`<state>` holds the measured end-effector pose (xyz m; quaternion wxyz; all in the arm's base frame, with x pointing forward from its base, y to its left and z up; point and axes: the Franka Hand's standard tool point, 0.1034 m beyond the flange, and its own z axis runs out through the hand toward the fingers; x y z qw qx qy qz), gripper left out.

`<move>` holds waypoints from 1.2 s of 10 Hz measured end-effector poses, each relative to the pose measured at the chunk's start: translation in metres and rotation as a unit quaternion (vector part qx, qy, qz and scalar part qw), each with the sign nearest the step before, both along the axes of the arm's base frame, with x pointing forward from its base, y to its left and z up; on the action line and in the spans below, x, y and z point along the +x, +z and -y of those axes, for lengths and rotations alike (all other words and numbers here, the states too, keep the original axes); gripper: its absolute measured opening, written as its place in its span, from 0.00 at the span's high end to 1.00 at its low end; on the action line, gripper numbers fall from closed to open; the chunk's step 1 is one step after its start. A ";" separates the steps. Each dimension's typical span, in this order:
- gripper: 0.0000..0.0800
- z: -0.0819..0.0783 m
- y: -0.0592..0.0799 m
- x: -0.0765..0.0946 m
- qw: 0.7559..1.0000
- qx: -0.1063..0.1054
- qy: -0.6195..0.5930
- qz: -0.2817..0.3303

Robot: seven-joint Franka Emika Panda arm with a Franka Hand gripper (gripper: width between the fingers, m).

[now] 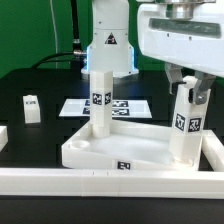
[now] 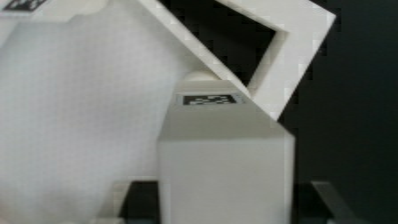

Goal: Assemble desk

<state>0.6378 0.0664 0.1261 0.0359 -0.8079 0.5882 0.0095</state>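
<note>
A black counter (image 1: 30, 80) is seen before a green backdrop, with the arm's base (image 1: 108, 45) at the rear. The claw (image 1: 190, 95) is clenched on the upper end of the held leg (image 1: 186, 130), a white block bearing a square tag. This leg is held upright at the near corner of the tabletop (image 1: 140, 138), on the exterior view's right. In the wrist view the same leg fills the middle, but its foot and the socket are hidden. Whether it is seated or only resting there cannot be told.

The step in hand is judged to be the fitting of a second leg. For the next move, the grip would be released, leaving the leg standing at the socket.

Farther out, the standing leg (image 1: 100, 95) is planted upright in the far corner socket. The loose leg (image 1: 31, 107) lies on its side well apart on the counter at the exterior view's left. The marker board (image 1: 75, 105) lies flat behind the tabletop. The border rails (image 1: 120, 180) run just beside the tabletop's front and right edges. The right rail is near the held leg and could be struck if the claw drifts.
</note>
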 end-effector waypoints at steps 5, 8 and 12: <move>0.30 -0.001 0.000 0.000 0.998 0.004 -0.058 -0.004; 0.19 -0.004 0.000 -0.001 0.999 -0.007 0.034 0.001; 0.19 -0.003 -0.001 -0.001 0.982 -0.016 0.186 0.008</move>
